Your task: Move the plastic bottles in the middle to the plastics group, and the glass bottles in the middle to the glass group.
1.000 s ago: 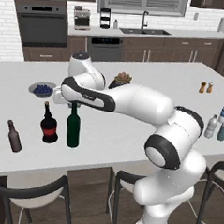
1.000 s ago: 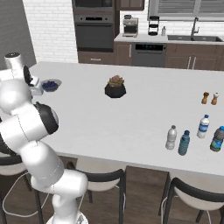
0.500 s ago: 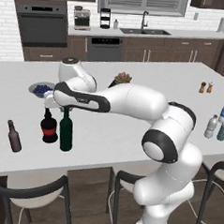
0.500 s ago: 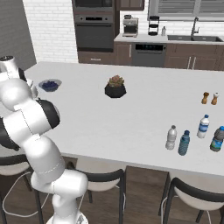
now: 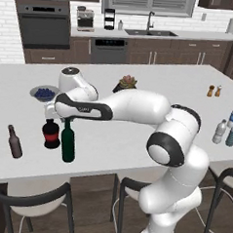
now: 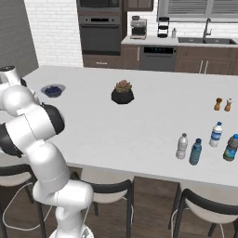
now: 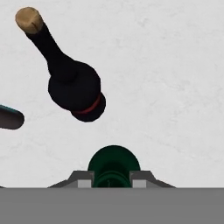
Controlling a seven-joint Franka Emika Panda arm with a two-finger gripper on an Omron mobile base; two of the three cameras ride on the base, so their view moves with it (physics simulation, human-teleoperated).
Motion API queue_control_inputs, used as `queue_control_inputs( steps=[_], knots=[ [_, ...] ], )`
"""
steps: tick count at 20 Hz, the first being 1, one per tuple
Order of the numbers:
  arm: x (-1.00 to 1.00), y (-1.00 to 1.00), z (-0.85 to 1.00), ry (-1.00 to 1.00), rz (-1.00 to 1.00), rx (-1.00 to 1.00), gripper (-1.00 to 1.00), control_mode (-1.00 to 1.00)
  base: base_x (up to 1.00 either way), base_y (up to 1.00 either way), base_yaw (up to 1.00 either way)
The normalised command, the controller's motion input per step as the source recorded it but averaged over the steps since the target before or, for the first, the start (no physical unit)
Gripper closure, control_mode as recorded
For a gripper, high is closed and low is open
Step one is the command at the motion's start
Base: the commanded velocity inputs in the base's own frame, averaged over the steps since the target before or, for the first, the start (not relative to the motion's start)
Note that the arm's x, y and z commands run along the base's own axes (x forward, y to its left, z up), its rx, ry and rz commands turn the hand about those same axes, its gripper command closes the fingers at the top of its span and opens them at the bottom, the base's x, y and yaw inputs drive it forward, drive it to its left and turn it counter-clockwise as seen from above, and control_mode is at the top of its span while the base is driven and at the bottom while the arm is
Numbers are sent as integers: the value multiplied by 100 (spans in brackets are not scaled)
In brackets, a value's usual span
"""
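Since a second ago the arm lowered the green bottle [image 5: 68,144], beside the black bottle [image 5: 51,134]. Left of both stands the brown bottle [image 5: 14,142] on the desk [image 5: 140,76]. Fingers [image 7: 85,180] squeeze the green bottle's neck, which seems upright on the desk.

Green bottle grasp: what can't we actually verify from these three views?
- Left base view: the arm's wrist covers the green bottle neck, so the grip is hidden.
- Hand view: the bottle sits at the bottom edge between the jaws; the grey band cuts off its top, and whether its base touches the counter is unclear.
- Right base view: the arm's own links block the black bottle.
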Motion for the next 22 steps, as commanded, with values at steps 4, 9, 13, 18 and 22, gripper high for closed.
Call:
queue_control_inputs(
  steps=[4, 9, 13, 18, 22],
  knots=[
    [0, 12, -17, 0, 0, 0, 100, -100, 0, 0, 0],
    [0, 4, -3, 0, 0, 0, -100, -100, 0, 0, 0],
    [0, 0, 1, 0, 0, 0, -100, -100, 0, 0, 0],
    [0, -7, 9, 0, 0, 0, -100, -100, 0, 0, 0],
    [0, -12, 17, 0, 0, 0, -100, -100, 0, 0, 0]
  ],
)
